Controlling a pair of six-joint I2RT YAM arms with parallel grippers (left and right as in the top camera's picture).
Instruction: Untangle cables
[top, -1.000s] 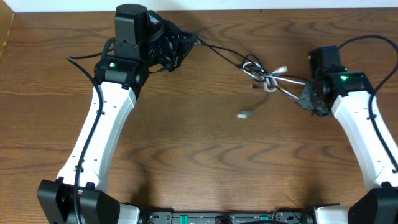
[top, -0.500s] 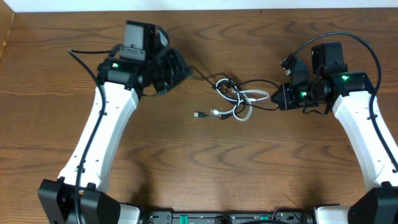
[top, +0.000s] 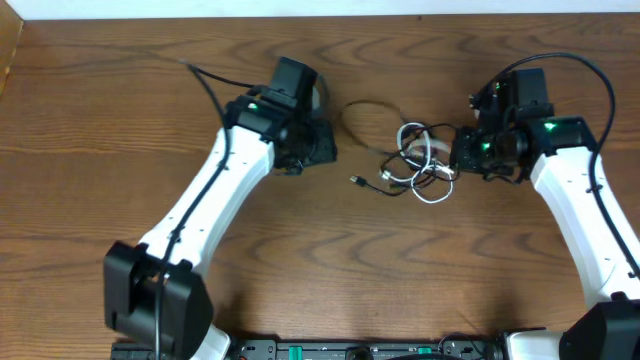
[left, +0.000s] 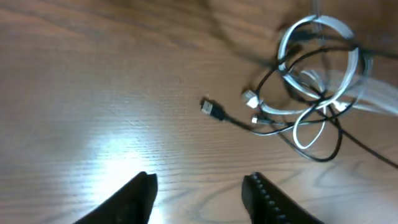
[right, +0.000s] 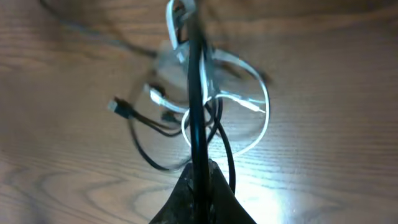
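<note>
A tangle of a black cable and a white cable lies on the wooden table between the arms. It also shows in the left wrist view and in the right wrist view. My left gripper is open and empty, just left of the tangle; its fingers frame bare wood. My right gripper is shut on the black cable at the tangle's right side. A black plug sticks out to the left.
A thin dark loop of cable arcs behind the tangle. The left arm's own lead trails to the back left. The table's far edge runs along the top.
The left gripper has let go of the cable and swung right, towards the tangle. The tangle has shifted right and bunched up beside the right gripper, which still holds the black cable.
</note>
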